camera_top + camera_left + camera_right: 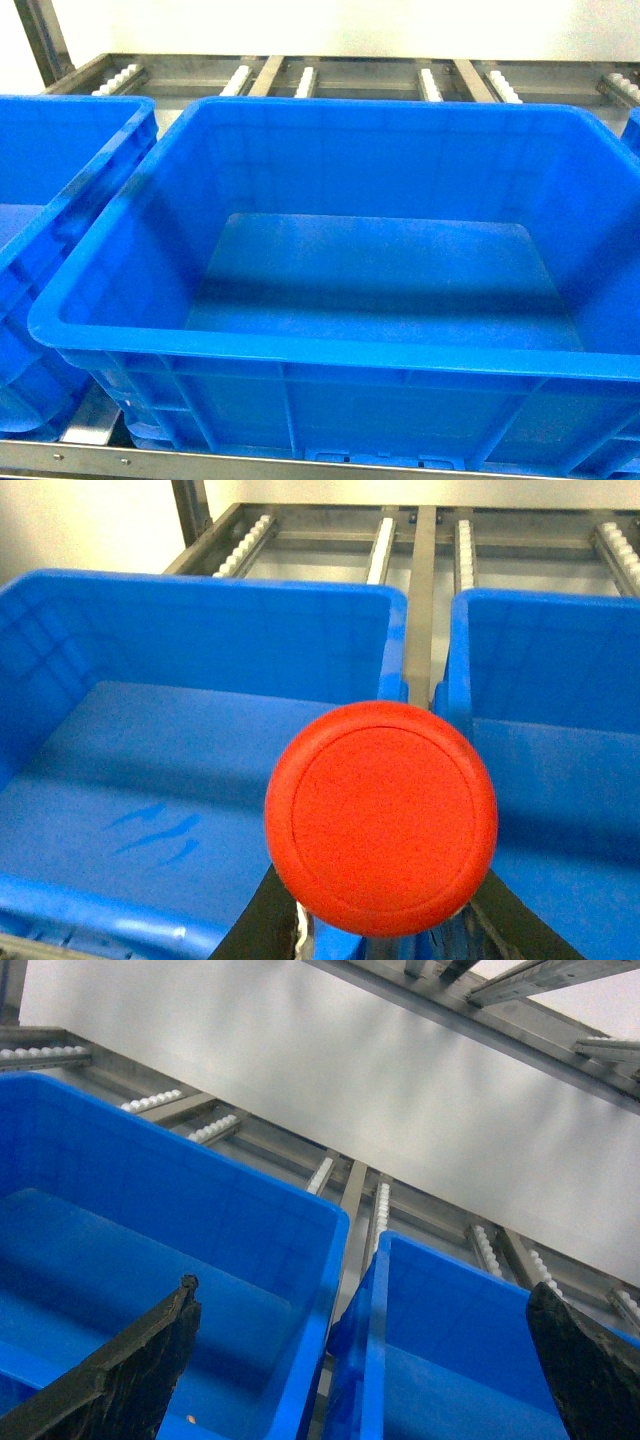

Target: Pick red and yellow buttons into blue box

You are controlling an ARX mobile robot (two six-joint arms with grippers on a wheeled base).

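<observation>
Blue box [330,350]: large, deep, sloping walls, thick rolled rim, ribbed outside. It fills the middle of the head view; interior floor bare and unobstructed. It sits on a metal roller rack [300,80] with white rollers, a pale wall behind.

Neighbouring crates: one just beside the box's left rim [60,200], another barely showing at the right edge [632,130]. Only narrow gaps separate the rims; a steel rail runs in the gap seen from the left wrist.

Writing or labels: none legible on any surface.

Red button [381,817]: round domed cap facing the left wrist camera, filling the lower centre of that view. It is clamped in the left pincer [385,920], whose dark fingers [265,925] show below the cap on both sides. It hangs over the gap between two blue crates.

Right pincer [360,1360]: spread apart, holding nothing, black fingers [130,1370] at either side of the view, above two crate rims.

Neither arm shows in the head view.
</observation>
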